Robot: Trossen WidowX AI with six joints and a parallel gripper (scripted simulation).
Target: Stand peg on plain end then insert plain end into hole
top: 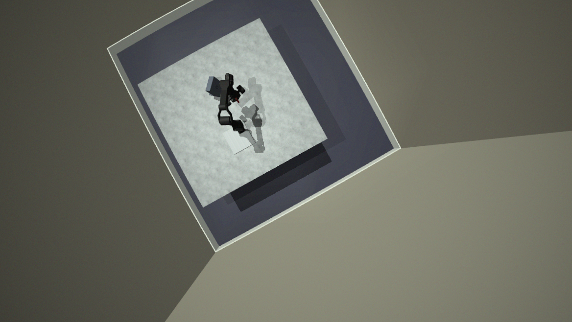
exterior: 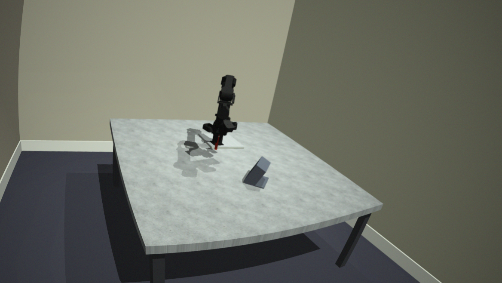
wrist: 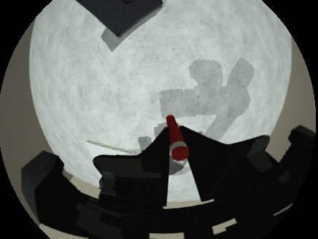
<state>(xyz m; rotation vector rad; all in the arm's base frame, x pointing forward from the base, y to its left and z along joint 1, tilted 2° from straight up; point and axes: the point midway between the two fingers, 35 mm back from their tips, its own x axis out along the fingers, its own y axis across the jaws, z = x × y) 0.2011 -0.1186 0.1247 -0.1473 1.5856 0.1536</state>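
Observation:
The red peg (top: pixel 237 100) (exterior: pixel 215 145) (wrist: pixel 175 132) is near upright, plain end down. In the exterior view its lower end appears a little above the table. Its white band (wrist: pixel 178 145) is at the upper end, nearest the wrist camera. My gripper (exterior: pixel 218 140) (wrist: pixel 173 129) is shut on the peg below the band. The blue-grey sloped panel (top: pixel 212 85) (exterior: pixel 257 172) (wrist: pixel 118 16) stands on the table apart from the peg, at the top of the wrist view. Its hole (top: pixel 217 86) (wrist: pixel 127 1) shows dark in the face; the exterior view does not show the hole.
The pale marbled table (top: pixel 272 120) (exterior: pixel 196 210) (wrist: pixel 84 73) carries everything. A thin white plate (top: pixel 236 143) (exterior: pixel 233 143) lies at the arm's base. The arm (top: pixel 224 94) (exterior: pixel 223 110) arches high and passes close beside the panel as seen from above. Its shadows fall on the table.

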